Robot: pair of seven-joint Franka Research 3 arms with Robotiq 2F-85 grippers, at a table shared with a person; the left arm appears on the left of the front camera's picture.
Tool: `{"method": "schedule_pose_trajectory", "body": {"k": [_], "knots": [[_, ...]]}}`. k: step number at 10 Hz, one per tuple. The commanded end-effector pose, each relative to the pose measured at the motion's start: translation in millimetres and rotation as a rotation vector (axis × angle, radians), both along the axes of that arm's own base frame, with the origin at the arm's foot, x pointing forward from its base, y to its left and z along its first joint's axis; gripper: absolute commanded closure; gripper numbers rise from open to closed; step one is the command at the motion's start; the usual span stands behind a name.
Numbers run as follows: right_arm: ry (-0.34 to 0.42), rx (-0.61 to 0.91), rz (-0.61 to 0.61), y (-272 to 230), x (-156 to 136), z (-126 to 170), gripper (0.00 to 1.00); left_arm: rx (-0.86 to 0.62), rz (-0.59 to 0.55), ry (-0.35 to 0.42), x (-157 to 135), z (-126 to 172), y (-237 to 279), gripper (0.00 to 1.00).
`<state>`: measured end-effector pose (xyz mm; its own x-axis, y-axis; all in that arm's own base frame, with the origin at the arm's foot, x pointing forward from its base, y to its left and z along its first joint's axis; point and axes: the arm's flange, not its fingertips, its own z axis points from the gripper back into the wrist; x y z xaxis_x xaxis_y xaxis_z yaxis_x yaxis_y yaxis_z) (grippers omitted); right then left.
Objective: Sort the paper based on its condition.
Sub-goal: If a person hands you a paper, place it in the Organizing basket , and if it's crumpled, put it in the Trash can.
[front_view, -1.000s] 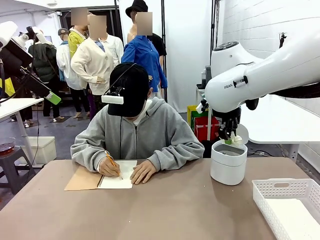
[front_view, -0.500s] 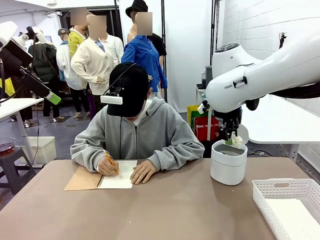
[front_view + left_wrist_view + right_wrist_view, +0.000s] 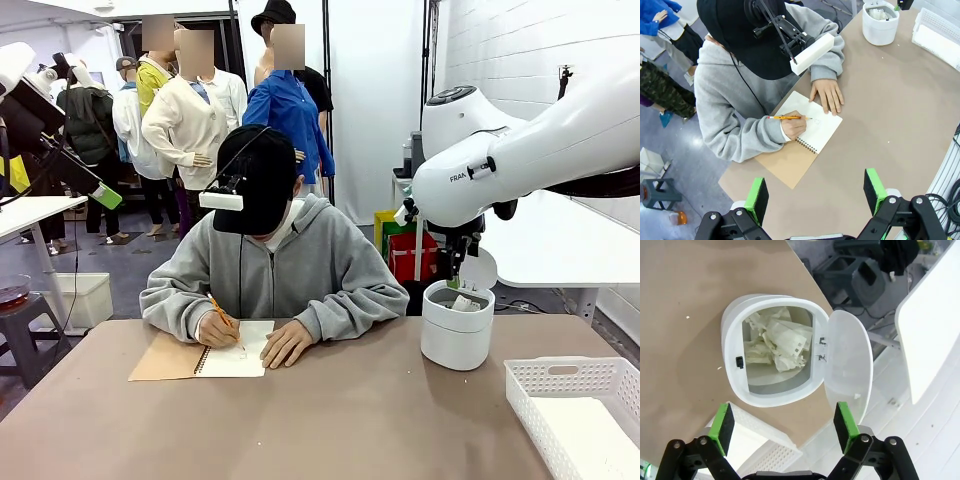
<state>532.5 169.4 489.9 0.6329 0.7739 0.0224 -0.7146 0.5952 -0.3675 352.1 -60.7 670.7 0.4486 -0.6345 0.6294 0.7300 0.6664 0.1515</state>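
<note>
Right gripper (image 3: 784,426): my fingers are spread wide with nothing between them, and I hang straight above the bin's open mouth.
Left gripper (image 3: 816,192): my fingers are spread wide and empty, high over the near side of the table (image 3: 350,420), looking down on the person writing.
Crumpled paper (image 3: 782,342): several white wads lie loose inside the bin, apart from my pads.
Bin (image 3: 457,335): small, white and round, upright on the table toward my right. Its lid (image 3: 847,357) is swung open on its hinge.
Basket (image 3: 570,380): white and slotted, at the table's near right corner, near the bin but not touching it. Whether its pale floor is flat sheets I cannot tell.
Notebook (image 3: 812,125): spiral-bound, lying open before the person. One hand (image 3: 794,126) holds a pencil (image 3: 785,118) to the page and the other hand rests flat on the page edge.
</note>
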Motion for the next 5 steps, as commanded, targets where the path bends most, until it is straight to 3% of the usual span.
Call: {"method": "schedule_pose_trajectory", "body": {"k": [1,4,5], "knots": [[-0.017,0.007,0.014,3,-7,1,0.00,-0.004,0.004,-0.010,1,0,0,0.00],[-0.013,0.141,0.042,14,-29,11,0.00,-0.004,0.004,-0.010,1,0,0,0.00],[-0.010,0.037,0.011,10,-8,9,0.00,-0.004,0.004,-0.010,1,0,0,0.00]]}}
